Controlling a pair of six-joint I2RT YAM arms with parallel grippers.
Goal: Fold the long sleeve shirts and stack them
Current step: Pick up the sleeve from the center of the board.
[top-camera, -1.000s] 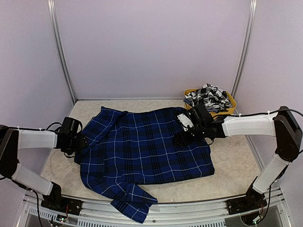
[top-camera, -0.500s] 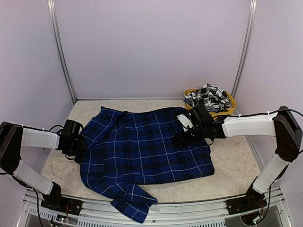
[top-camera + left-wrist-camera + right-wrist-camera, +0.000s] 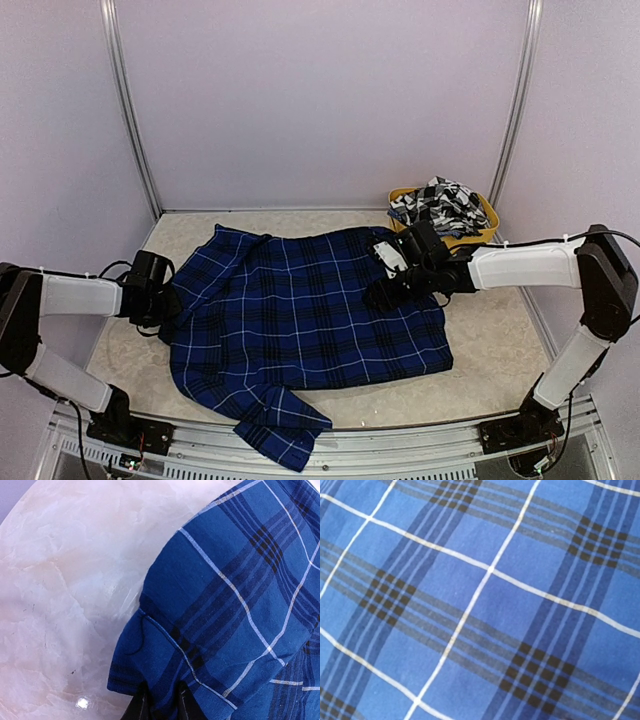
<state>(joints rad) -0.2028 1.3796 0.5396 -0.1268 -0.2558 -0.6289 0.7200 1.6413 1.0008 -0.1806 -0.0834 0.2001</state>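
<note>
The blue plaid long sleeve shirt lies spread across the table, with one sleeve trailing over the near edge. My left gripper is at the shirt's left edge. In the left wrist view it is shut on a fold of the blue cloth beside a stitched hem. My right gripper rests low over the shirt's right part. The right wrist view is filled with blue plaid and shows no fingers. A black-and-white checked shirt lies bunched at the back right.
The checked shirt sits in a yellow tub at the back right corner. Pale marbled tabletop shows left of the blue shirt. Metal frame posts and purple walls close in the back and sides.
The left gripper's jaws have come together on the shirt's left edge. The right arm has barely moved.
</note>
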